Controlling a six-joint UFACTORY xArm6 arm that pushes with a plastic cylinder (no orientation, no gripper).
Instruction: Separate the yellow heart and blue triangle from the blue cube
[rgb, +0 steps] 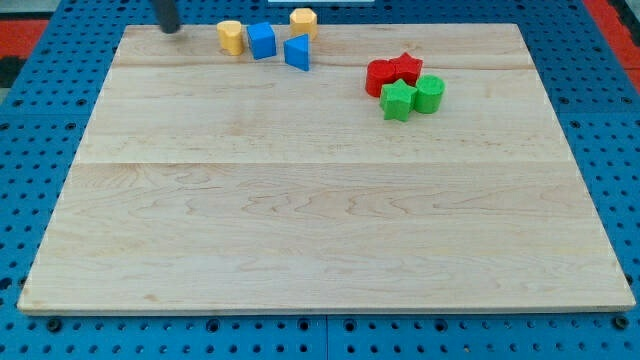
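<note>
The blue cube (261, 41) sits near the view's top edge of the wooden board (320, 220). The yellow heart (231, 37) touches its left side. The blue triangle (297, 52) lies just to its right and a little lower, close to or touching it. My tip (170, 27) is at the view's top left, about 50 px left of the yellow heart and apart from every block.
A second yellow block (304, 20) lies at the top, right of the blue cube. A cluster right of centre holds a red block (380, 76), a red star (406, 68), a green star (397, 101) and a green cylinder (430, 94).
</note>
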